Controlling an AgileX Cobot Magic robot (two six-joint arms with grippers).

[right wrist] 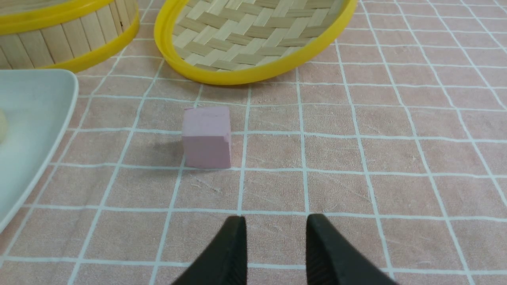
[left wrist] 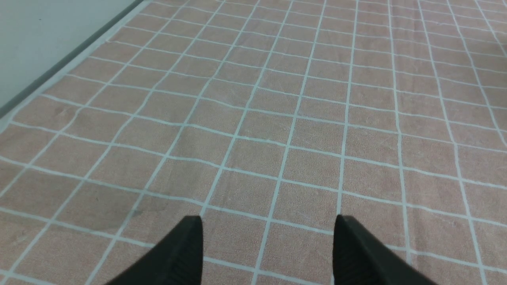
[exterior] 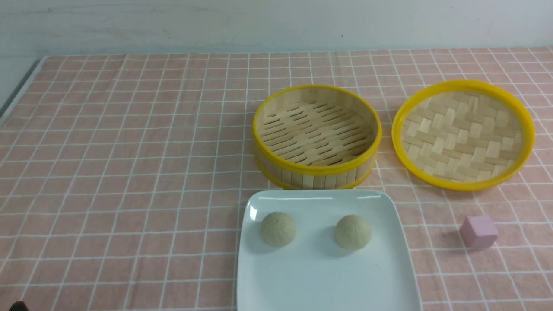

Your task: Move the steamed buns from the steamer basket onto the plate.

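Note:
Two cream-beige steamed buns lie on the white plate (exterior: 319,276): one on its left side (exterior: 278,229), one to the right (exterior: 353,232). The steamer basket (exterior: 316,136) stands just behind the plate and holds nothing. In the right wrist view the plate's corner (right wrist: 35,118), a sliver of a bun at the picture's edge (right wrist: 2,126) and the basket's wall (right wrist: 67,35) show. My left gripper (left wrist: 268,221) is open and empty over bare cloth. My right gripper (right wrist: 276,219) is open and empty, a little short of the pink cube. Only a dark gripper tip shows in the front view, at its bottom-left corner.
The woven-faced lid (exterior: 463,134) lies right of the basket; it also shows in the right wrist view (right wrist: 253,35). A small pink cube (exterior: 478,232) sits right of the plate, seen too in the right wrist view (right wrist: 207,136). The table's left edge (left wrist: 59,71) meets the wall.

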